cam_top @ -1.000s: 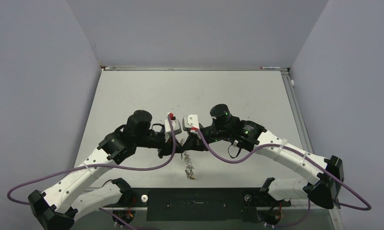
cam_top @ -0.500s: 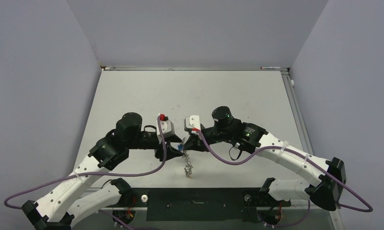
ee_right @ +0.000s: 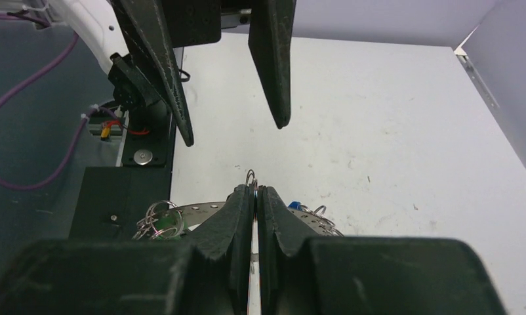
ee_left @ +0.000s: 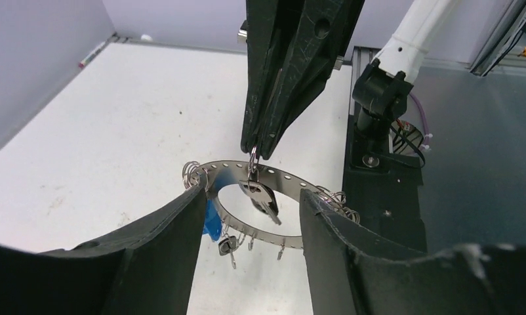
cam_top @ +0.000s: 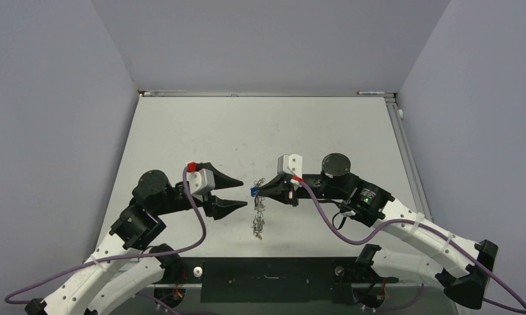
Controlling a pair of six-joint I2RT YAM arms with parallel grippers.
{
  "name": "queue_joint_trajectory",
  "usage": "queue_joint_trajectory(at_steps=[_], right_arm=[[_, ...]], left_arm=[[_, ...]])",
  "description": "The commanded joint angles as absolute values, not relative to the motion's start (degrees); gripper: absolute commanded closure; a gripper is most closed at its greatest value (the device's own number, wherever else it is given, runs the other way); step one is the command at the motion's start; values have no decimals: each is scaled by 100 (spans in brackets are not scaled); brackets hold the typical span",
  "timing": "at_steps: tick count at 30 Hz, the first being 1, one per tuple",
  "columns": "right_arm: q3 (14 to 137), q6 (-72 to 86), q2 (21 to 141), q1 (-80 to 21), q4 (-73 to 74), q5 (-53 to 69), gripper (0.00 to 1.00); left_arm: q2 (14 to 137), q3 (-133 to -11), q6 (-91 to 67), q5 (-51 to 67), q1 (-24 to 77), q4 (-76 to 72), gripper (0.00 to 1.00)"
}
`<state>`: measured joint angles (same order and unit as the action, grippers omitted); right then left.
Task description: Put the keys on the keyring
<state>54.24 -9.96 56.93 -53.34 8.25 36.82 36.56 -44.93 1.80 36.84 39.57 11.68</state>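
My right gripper [cam_top: 256,189] is shut on a small split ring [ee_right: 251,177]. A silver key [ee_left: 263,197] and the grey flat keyring [ee_left: 293,180] hang from this ring above the table. The keyring [cam_top: 258,213] carries a blue tag [ee_left: 212,220], a small black key [ee_left: 226,246], a green tag [ee_right: 163,223] and several empty split rings. My left gripper [cam_top: 244,193] is open and empty, just left of the hanging bunch. Its fingers [ee_left: 162,249] flank the keyring without touching it. In the right wrist view, the left gripper [ee_right: 235,132] faces my shut right gripper [ee_right: 255,190].
The white table [cam_top: 260,131] is bounded by grey walls at the left, back and right. A black base plate [cam_top: 267,279] lies at the near edge between the arm bases, below the hanging bunch.
My left gripper has let go, opened and moved up. My right gripper has shifted right a little, and the keyring bunch now hangs from it alone.
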Motion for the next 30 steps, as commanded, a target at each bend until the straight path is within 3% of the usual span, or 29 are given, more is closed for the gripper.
queue_joint_trajectory(at_steps=[1,19,23,30], right_arm=[[5388,-701,5490,-5364,-204,3689,95],[5377,-529,5374,-5366,-408,4117,95],[5354,-502,5329,-5379,-439,4160,95],[5361,-475,5381,-5378,-488,4261,95]], left_arm=[[3422,-4139,-155,3738,3928,-247,52],[3776,-4008,-153,4230,3928,-587,70],[3814,-4030,-150,4275,3928,-571,87],[3822,-4012,-189,4278,3923,-647,88]])
